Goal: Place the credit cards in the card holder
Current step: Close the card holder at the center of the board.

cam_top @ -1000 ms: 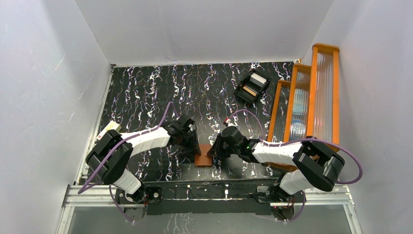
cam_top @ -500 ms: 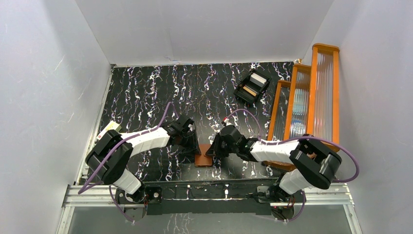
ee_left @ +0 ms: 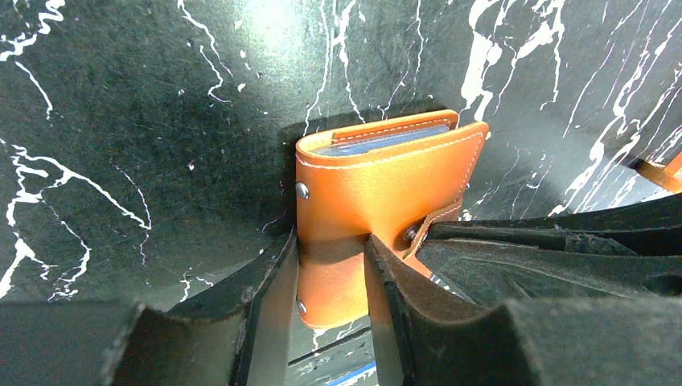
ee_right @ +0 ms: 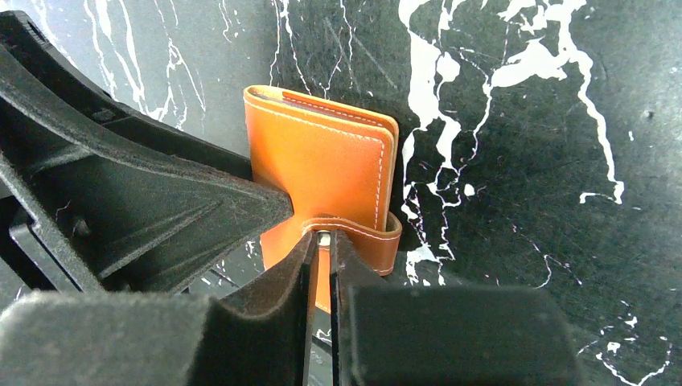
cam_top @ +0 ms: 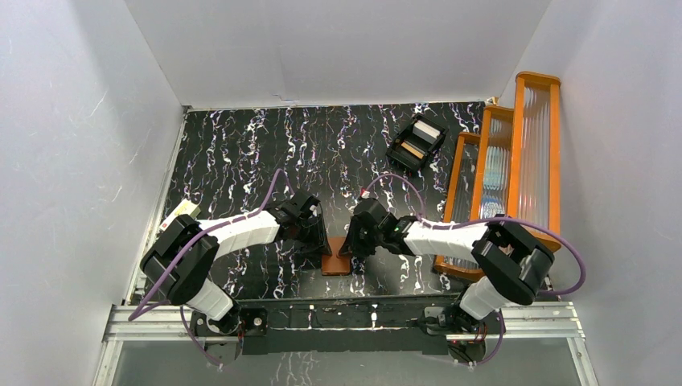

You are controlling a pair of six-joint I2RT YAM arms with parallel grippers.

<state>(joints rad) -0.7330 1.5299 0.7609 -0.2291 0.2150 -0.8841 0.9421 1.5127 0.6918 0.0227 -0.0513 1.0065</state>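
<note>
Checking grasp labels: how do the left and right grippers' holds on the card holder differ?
The left gripper stands wider, straddling the folded card holder across its body; the right gripper is nearly closed, pinching only the thin snap strap. The left gripper comes in from the holder's left, the right gripper from its right. Both grip the same holder.

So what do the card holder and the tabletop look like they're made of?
Card holder: likely leather or imitation, smooth orange-brown, pale edge stitching, metal-looking rivets. Tabletop: black with white veins, marble look, matte; possibly a printed sheet.
</note>
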